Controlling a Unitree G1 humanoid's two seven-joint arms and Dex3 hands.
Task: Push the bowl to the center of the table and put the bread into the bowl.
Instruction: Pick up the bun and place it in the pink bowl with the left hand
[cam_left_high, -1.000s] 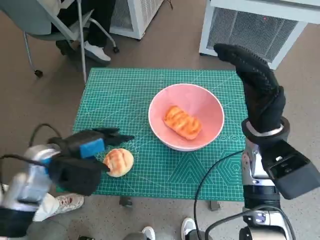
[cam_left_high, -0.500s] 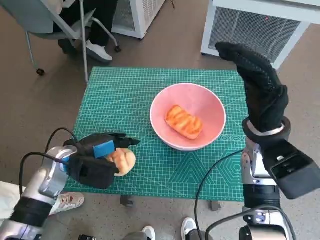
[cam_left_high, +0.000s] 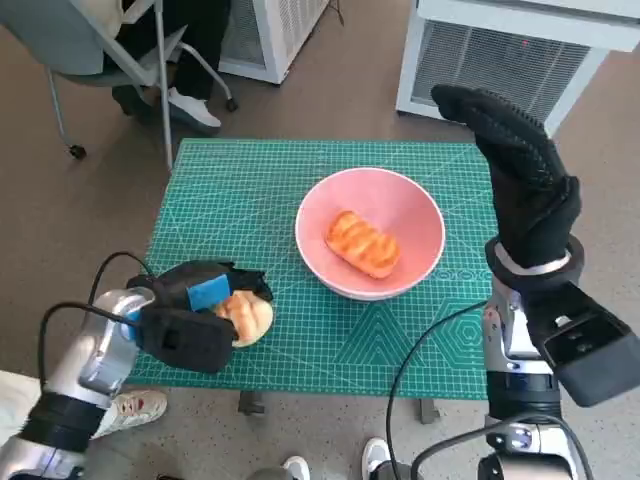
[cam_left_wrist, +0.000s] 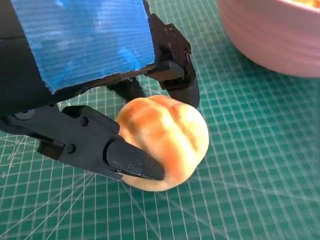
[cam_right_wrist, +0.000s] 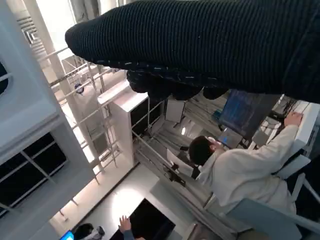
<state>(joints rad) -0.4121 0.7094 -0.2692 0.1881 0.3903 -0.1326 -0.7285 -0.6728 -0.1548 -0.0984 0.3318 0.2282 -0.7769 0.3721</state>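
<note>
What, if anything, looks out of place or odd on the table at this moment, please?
Nothing is spilled or damaged. One bread already lies in the pink bowl, while a round bun sits outside it on the green mat, gripped by the left hand.

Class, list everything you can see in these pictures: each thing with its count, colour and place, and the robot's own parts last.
Cutting mat: one, green, covering the table.
Bowl: one, pink, mid-mat.
Long bread: one, orange-brown, in the bowl.
Round bread: one, golden, on the mat near its left front edge.
Chair: one, grey, far left.
White units: two, behind the table.
People: at least two, one seated, another partly seen at the bottom, right wrist view.
Left hand: black, blue-taped, fingers around the round bread.
Right hand: black-gloved, raised, holding nothing.
</note>
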